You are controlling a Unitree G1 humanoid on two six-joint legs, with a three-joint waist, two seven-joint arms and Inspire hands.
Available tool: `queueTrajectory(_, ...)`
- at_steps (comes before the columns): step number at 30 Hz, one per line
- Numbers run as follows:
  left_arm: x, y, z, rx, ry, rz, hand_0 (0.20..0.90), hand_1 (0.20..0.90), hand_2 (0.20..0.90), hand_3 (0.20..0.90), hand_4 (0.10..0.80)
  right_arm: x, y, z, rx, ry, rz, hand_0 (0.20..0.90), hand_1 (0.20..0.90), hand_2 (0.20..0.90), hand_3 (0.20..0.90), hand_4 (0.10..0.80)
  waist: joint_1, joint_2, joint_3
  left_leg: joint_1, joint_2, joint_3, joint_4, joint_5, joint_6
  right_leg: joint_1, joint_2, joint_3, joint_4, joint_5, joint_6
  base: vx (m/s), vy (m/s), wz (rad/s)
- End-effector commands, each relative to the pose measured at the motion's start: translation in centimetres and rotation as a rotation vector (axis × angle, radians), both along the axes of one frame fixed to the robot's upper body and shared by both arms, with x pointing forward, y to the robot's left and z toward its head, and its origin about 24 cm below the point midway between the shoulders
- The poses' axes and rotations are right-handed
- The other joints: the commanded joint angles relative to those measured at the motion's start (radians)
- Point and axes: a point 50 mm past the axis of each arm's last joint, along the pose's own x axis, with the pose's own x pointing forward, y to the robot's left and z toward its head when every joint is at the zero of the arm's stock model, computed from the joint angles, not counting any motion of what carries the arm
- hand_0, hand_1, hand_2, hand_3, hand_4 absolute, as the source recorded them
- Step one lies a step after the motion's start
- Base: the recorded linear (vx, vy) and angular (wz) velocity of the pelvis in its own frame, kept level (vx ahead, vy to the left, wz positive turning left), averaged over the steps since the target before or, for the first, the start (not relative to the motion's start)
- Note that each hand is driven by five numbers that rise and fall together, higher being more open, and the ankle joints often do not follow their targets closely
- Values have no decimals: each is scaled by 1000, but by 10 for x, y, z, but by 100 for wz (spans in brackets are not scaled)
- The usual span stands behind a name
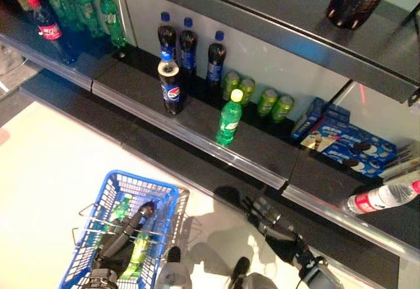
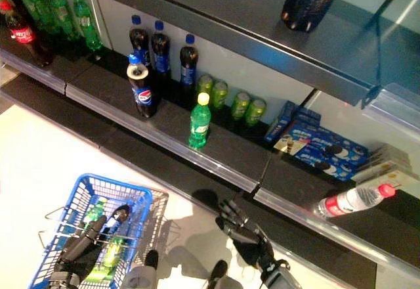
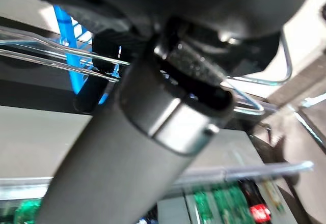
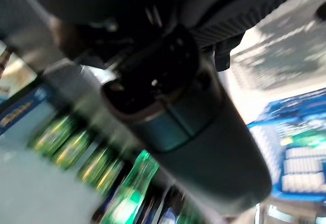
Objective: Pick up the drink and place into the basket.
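Observation:
A green bottle with a yellow cap (image 1: 229, 119) stands upright near the front edge of the dark shelf (image 1: 197, 128); it also shows in the right wrist view (image 4: 133, 192). My right hand (image 1: 268, 219) is open and empty, low in front of the shelf's edge, below and right of that bottle. My left hand (image 1: 126, 232) is shut on the thin wire handles (image 3: 51, 56) of the blue basket (image 1: 141, 178), which hangs at the lower left. Green bottles (image 1: 137, 253) lie inside the basket.
A dark cola bottle (image 1: 171, 85) stands left of the green one, with more cola bottles (image 1: 188, 46) behind. Green cans (image 1: 256, 96), blue biscuit boxes (image 1: 348, 141) and a standing water bottle (image 1: 380, 197) are to the right. Green bottles (image 1: 85, 3) stand at the far left.

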Motion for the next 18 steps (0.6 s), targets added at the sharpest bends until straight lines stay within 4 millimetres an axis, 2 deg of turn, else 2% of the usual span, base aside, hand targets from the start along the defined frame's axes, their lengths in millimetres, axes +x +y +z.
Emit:
queueTrajectory(1,67,19,79,206,-517,51,300,300,300,200,100,2,-14,2,-108,7,5,900,900,900,900,800,-24,92,-148,-38,0,8,3,33,-30,82,31,28,-24,-54,12,-36,-13,0)
queueTrajectory(3,68,21,69,215,-445,76,300,300,300,200,100,-1,-14,-7,-145,67,-10,900,900,900,900,800,-28,95,-151,-30,1,13,-6,33,-31,86,29,28,-34,-48,15,-17,-5,-1)
queueTrajectory(4,68,20,54,209,-335,110,300,300,300,200,100,-6,-16,-19,-202,149,-19,900,900,900,900,800,-31,98,-157,-21,2,18,-15,31,-30,90,28,28,-41,-44,16,-34,-8,-3)
queueTrajectory(6,67,19,41,166,-264,143,300,300,300,200,100,-13,-20,-29,-249,202,-20,900,900,900,900,800,-34,102,-161,-16,3,24,-17,30,-31,91,27,28,-43,-41,17,-16,-2,-2)
queueTrajectory(8,62,15,17,141,-121,171,300,300,300,200,100,-29,-26,-46,-363,321,6,900,900,900,900,800,-37,108,-167,-9,4,37,-24,25,-30,94,25,25,-48,-40,18,-35,-1,-1)
queueTrajectory(11,49,4,-12,100,37,184,300,300,300,200,100,-52,-31,-61,-509,442,88,900,900,900,900,800,-38,113,-171,0,4,44,-32,21,-27,98,22,22,-56,-35,21,-29,-11,1)
queueTrajectory(12,47,3,-15,101,58,180,300,300,300,200,100,-55,-31,-63,-518,456,97,900,900,900,900,800,-37,113,-172,2,4,45,-35,21,-27,99,22,21,-58,-35,21,-25,-22,6)
queueTrajectory(13,38,-5,-30,63,154,186,300,300,300,200,100,-65,-30,-68,-538,512,111,900,900,900,900,800,-36,115,-178,5,5,46,-43,20,-25,101,23,18,-65,-31,23,-19,-22,6)
queueTrajectory(15,25,-12,-43,41,246,199,300,300,300,200,100,-68,-28,-70,-528,534,90,900,900,900,900,800,-39,116,-183,9,6,53,-54,18,-26,106,21,10,-75,-26,26,-13,-17,6)
queueTrajectory(18,16,-17,-54,30,333,197,300,300,300,200,100,-67,-24,-71,-518,532,90,900,900,900,900,800,-45,117,-191,9,6,56,-59,16,-27,106,21,5,-76,-27,26,-3,0,3)
